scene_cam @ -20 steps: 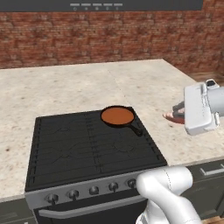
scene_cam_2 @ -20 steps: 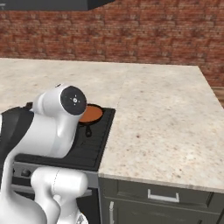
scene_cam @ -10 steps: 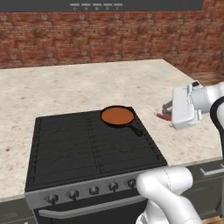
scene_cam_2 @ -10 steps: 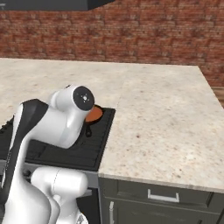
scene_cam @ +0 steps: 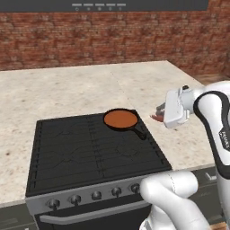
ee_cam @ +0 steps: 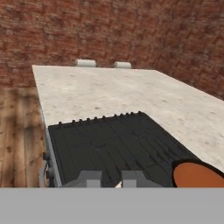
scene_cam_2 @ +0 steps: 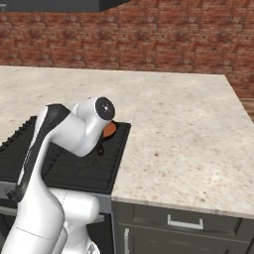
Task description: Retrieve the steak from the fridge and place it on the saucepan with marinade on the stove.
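Steak shows as a reddish sliver at the gripper, pinched between the narrowly set fingers, in the air over the counter just right of the stove. From the hand camera a pale scrap sits between the two finger tips. Farther back, the saucepan sits on the stove's right rear grate, its marinade flat and orange-brown, its black handle pointing toward the counter. A brick wall stands behind.
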Robot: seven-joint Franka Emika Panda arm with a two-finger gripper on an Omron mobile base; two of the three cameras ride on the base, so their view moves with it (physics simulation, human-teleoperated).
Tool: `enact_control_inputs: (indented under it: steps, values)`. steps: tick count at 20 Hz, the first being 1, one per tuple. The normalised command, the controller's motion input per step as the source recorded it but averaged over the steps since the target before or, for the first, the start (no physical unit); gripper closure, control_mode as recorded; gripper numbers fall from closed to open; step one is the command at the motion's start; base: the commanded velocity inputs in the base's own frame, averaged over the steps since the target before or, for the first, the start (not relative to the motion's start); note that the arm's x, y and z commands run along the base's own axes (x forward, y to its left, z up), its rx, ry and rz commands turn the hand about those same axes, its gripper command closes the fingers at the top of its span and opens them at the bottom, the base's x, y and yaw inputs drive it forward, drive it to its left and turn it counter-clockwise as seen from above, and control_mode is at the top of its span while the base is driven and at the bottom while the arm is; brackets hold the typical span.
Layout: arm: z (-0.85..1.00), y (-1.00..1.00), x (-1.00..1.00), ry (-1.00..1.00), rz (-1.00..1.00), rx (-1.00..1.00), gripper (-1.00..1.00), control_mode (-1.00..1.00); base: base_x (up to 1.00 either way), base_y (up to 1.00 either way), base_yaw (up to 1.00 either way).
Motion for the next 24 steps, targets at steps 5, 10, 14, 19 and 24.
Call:
enact_control_inputs:
  steps: [5, 10, 14, 19, 24]
  values:
    - [-0.32, 0.00, 0.44, 0.00, 0.00, 0.00, 1.00, -1.00, 0.00, 0.00, 0.00]
    - [-0.14, 0.00, 0.28, 0.00, 0.00, 0.00, 1.00, -1.00, 0.00, 0.00, 0.00]
    - [0.00, 0.01, 0.23, 0.03, 0.00, 0.00, 1.00, -1.00, 0.00, 0.00, 0.00]
    - [-0.01, 0.15, 0.29, 0.06, 0.00, 0.00, 1.00, -1.00, 0.00, 0.00, 0.00]
    - [-0.14, 0.25, 0.34, 0.10, 0.00, 0.00, 1.00, -1.00, 0.00, 0.00, 0.00]
